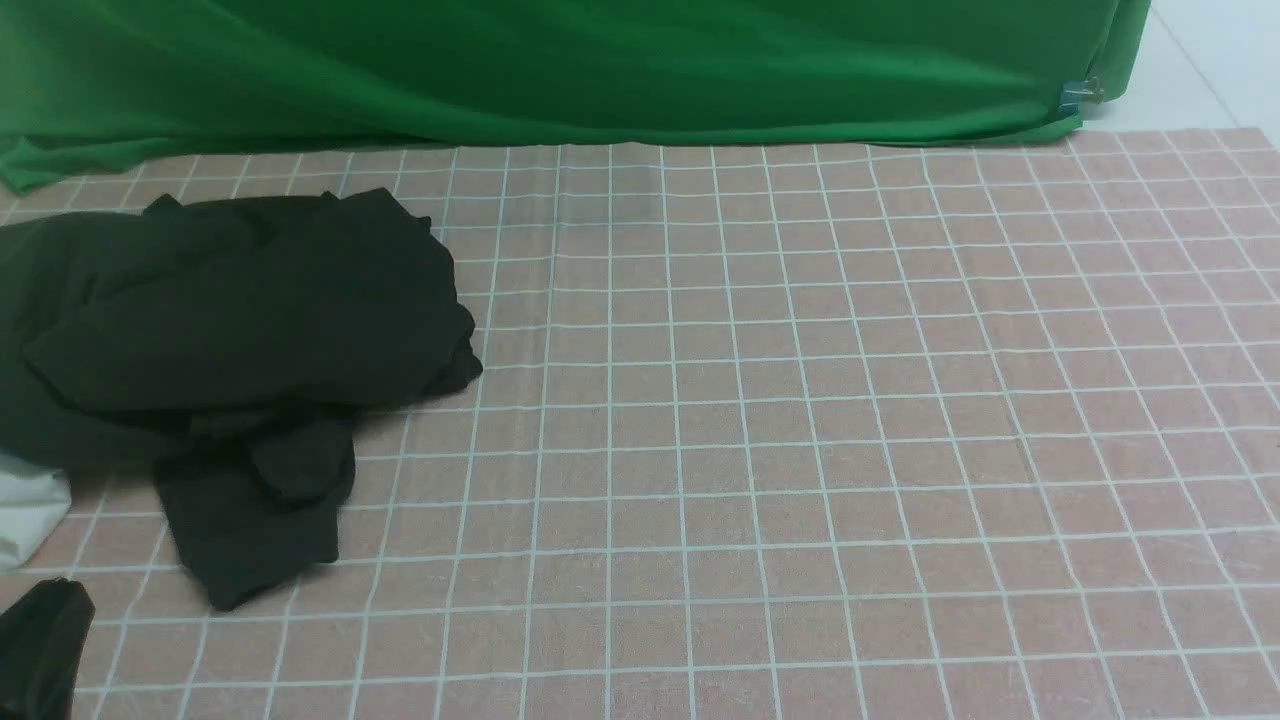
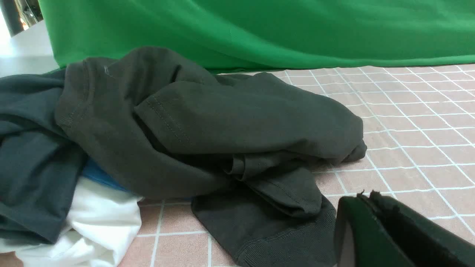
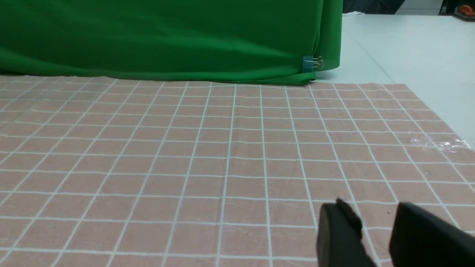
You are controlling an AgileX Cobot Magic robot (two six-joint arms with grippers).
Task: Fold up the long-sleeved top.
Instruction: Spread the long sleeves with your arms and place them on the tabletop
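The long-sleeved top lies crumpled in a heap at the far left of the pink checked cloth, with a ribbed end trailing toward me. In the left wrist view the top lies over other clothes, its ribbed edge close beside my left gripper. That gripper is shut with nothing in it; in the front view it shows at the bottom left corner. My right gripper hovers over bare checked cloth, jaws apart and empty. It is out of the front view.
Beside and under the top lie a dark grey-green garment, a blue one and a white one. A green drape closes off the back, clipped at its right corner. The checked cloth ends at the right on a pale tabletop.
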